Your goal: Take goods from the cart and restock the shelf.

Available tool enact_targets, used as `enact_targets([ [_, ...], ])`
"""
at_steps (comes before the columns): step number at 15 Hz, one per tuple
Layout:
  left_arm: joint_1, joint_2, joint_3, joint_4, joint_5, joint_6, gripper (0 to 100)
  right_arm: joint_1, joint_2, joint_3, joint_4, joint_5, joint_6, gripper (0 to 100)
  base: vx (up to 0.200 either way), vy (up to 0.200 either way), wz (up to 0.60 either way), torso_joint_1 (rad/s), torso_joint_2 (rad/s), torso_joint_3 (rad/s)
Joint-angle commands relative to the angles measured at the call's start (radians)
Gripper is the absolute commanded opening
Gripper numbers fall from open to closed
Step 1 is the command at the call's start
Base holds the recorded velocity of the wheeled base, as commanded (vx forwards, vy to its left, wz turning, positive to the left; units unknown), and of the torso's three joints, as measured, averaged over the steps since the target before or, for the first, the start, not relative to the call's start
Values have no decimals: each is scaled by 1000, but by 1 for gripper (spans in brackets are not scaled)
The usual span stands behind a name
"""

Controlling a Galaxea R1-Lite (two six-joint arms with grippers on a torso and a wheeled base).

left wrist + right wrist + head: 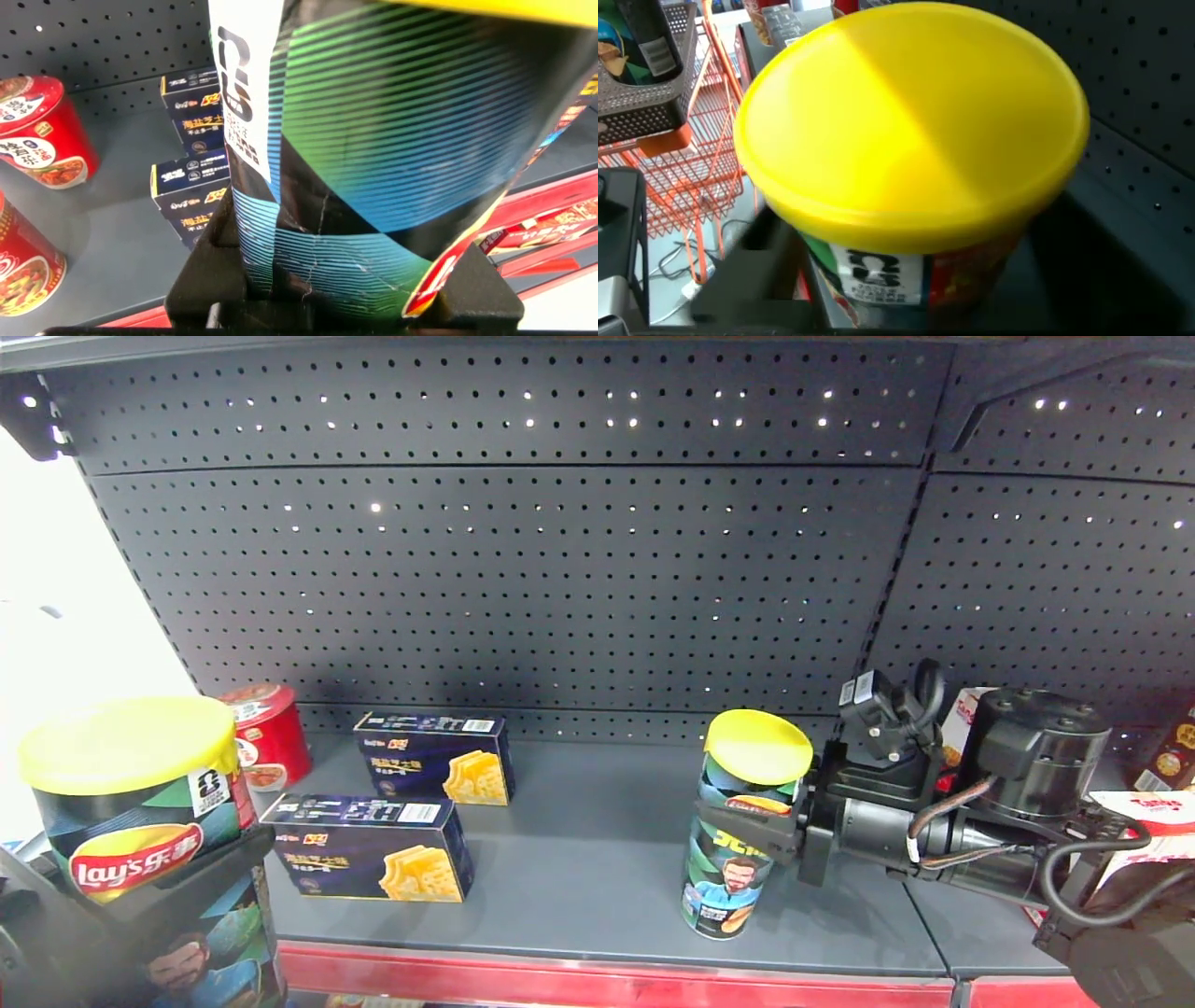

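The right pincer [747,819] is releasing, from the right, a tall yellow-lidded chip can [731,889] standing upright on the grey shelf [579,887]; the left pincer [341,289] is gripping another can [126,803].

Right arm [934,835] lies level from the right, right gripper [752,823] releasing the upright chip canister [758,747]; left gripper [131,896] clasps a second canister [126,742].

A tall chip can [730,887] with a yellow lid stands upright on the gray shelf [579,887] with the right gripper [747,817] opening around its middle, and a second can [131,784] like it is held upright by the left gripper [341,280] near the shelf's front left edge.
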Motion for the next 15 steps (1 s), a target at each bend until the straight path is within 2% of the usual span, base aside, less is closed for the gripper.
enact_targets([
  [1, 0, 2, -2, 0, 0, -1, 0, 2, 19, 1, -17, 0, -1, 100, 0, 0, 0, 0, 0, 0],
  [6, 0, 0, -2, -1, 0, -1, 0, -9, -1, 56, -58, 0, -2, 100, 0, 0, 0, 0, 0, 0],
  [12, 0, -6, 5, 0, 2, -1, 0, -103, -171, 256, -94, 3, -16, 100, 0, 0, 0, 0, 0, 0],
  [15, 0, -7, 14, 0, 3, -1, 0, -170, -240, 280, -86, -2, -30, 100, 0, 0, 0, 0, 0, 0],
])
